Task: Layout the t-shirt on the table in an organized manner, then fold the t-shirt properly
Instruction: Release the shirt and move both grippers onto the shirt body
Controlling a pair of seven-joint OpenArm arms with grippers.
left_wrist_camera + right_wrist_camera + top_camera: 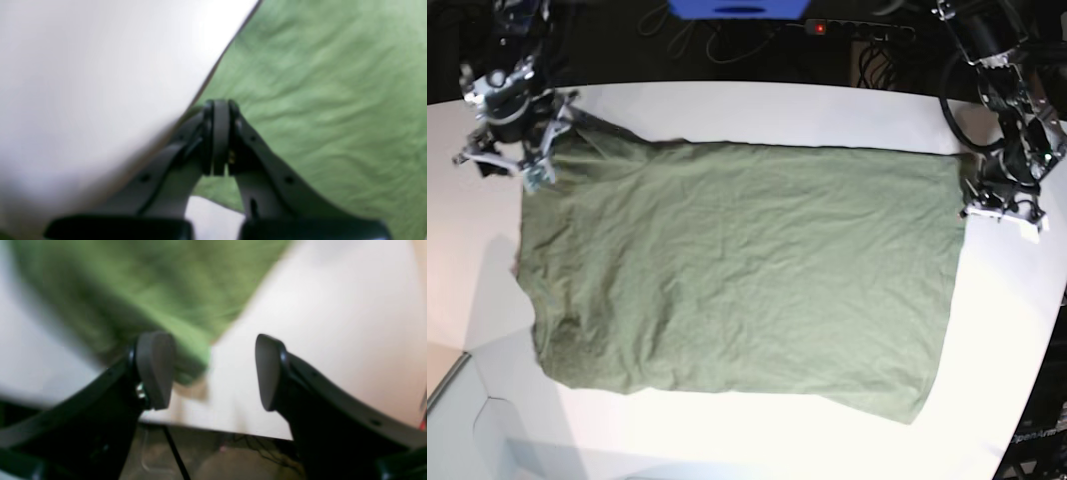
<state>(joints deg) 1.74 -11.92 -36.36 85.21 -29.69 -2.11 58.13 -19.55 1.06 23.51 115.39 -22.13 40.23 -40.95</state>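
The olive-green t-shirt (737, 270) lies spread out and wrinkled on the white table (757, 110). My left gripper (972, 200) is at the shirt's right edge. In the left wrist view it (218, 106) is shut, with its tips in the air above the edge of the fabric (317, 100) where it meets the table (83, 83). My right gripper (535, 170) is at the shirt's upper left corner. In the blurred right wrist view it (213, 370) is open, with a corner of the shirt (150, 290) lying beside the left finger (155, 370) on the table (333, 323).
A power strip with a red light (847, 28) and a blue object (737, 8) sit behind the table. The table's edge runs just below the right gripper, with floor and cables (217, 456) beneath. Bare tabletop surrounds the shirt.
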